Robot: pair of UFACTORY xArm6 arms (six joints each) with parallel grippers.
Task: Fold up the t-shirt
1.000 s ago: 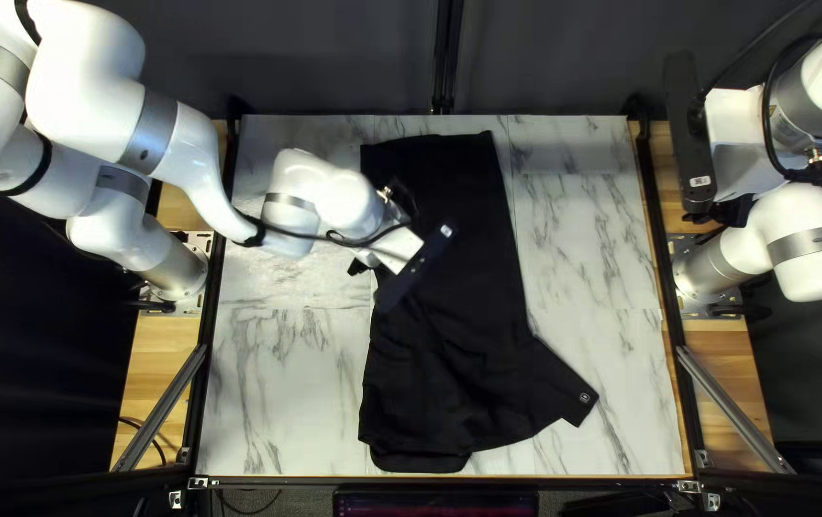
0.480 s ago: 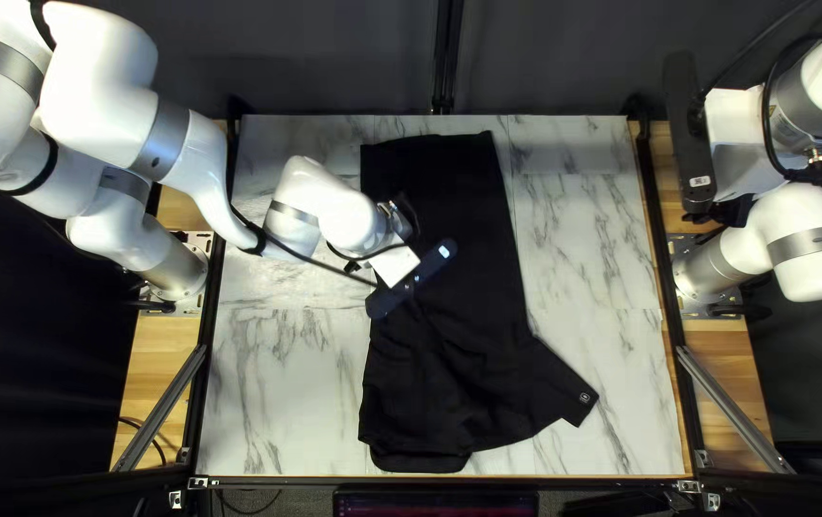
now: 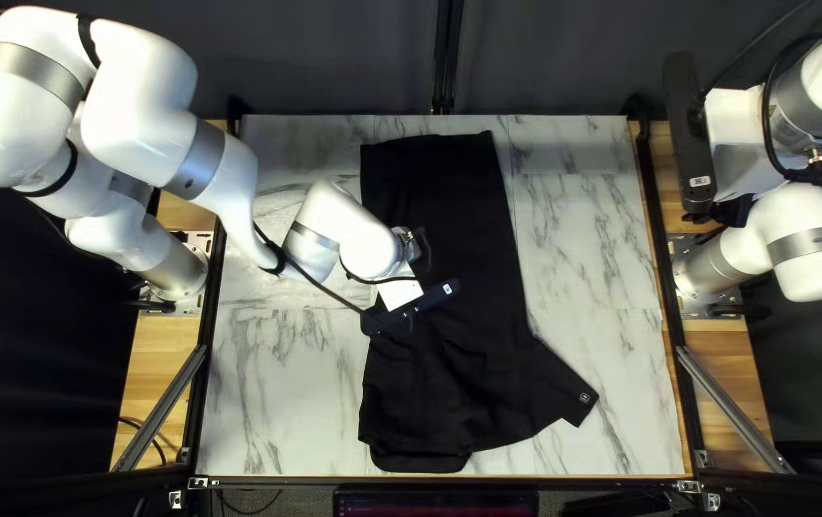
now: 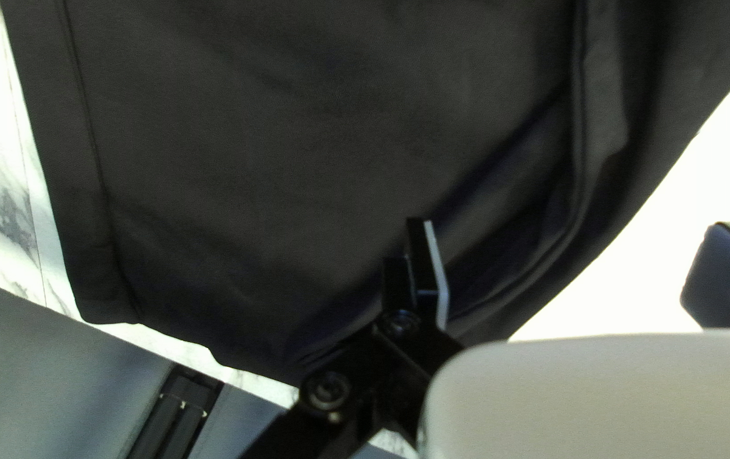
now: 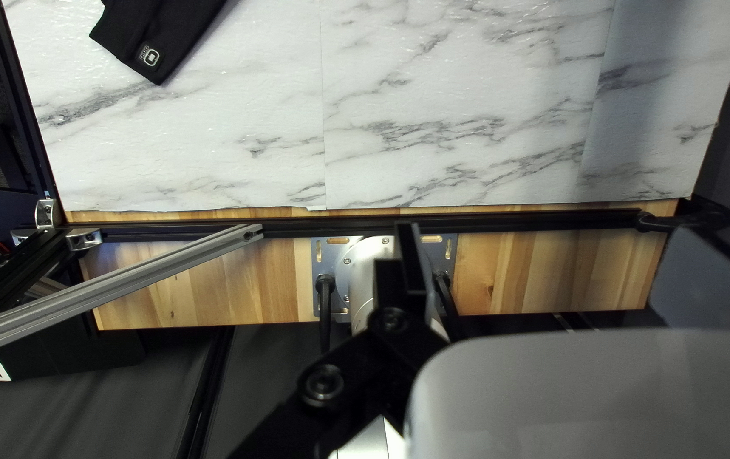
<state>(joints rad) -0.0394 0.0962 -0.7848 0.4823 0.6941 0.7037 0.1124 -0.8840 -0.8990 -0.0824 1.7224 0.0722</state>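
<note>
- T-shirt (image 3: 459, 364): mid-bench (image 3: 287, 393), long axis far-to-near; labelled flap (image 3: 564, 391) points toward near right corner.
- Left tool (image 3: 399, 290): over shirt's left side; opening cannot be told.
- Right tool (image 3: 734, 211): likewise indeterminate.

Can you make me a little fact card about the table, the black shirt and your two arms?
shirt: black, spread out, wrinkly near the table's near edge
special bit: small pale mark on the part sticking out at the lower right of the top left view
table: white with gray squiggles
left arm: reaching over the shirt
right arm: off at the right side, away from the shirt
</note>
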